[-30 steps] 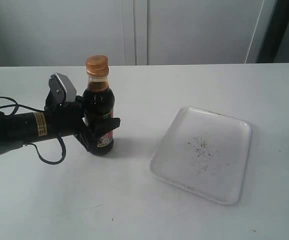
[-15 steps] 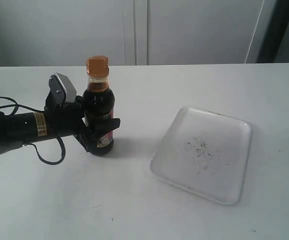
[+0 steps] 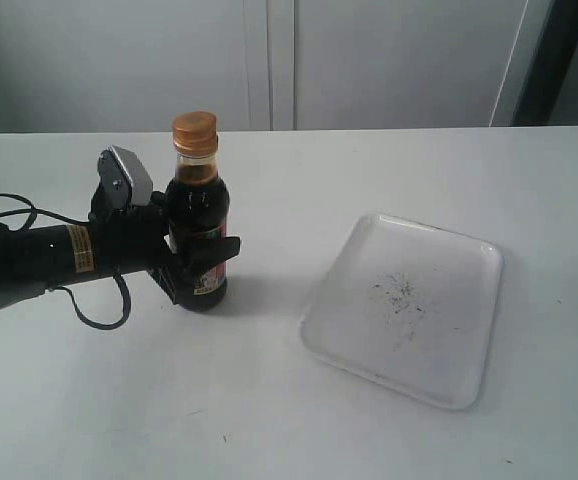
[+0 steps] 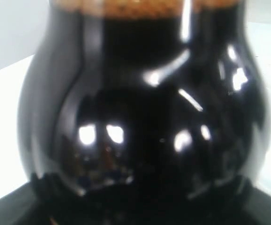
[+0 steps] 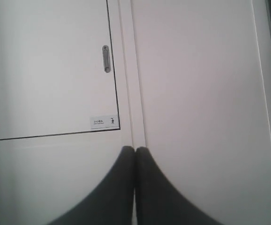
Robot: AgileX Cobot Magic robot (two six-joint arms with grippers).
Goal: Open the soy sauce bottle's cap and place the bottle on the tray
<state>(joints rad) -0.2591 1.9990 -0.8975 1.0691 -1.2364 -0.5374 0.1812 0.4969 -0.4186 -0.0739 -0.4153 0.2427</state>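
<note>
The soy sauce bottle [image 3: 198, 215] stands upright on the white table, left of centre, dark liquid inside and a colourful label low on it. Its copper-orange cap [image 3: 194, 130] sits closed on top. My left gripper [image 3: 201, 262] reaches in from the left and is shut on the bottle's lower body. In the left wrist view the bottle's dark belly [image 4: 145, 117] fills the frame. The white tray [image 3: 405, 306] lies flat to the right, a gap away from the bottle. My right gripper [image 5: 135, 151] is shut, faces a wall cabinet and does not show in the exterior view.
The left arm and its cable [image 3: 29, 255] lie low along the table's left side. A white cabinet wall [image 3: 269, 60] runs behind the table. The right wrist view shows a cabinet door with a small handle [image 5: 106, 58].
</note>
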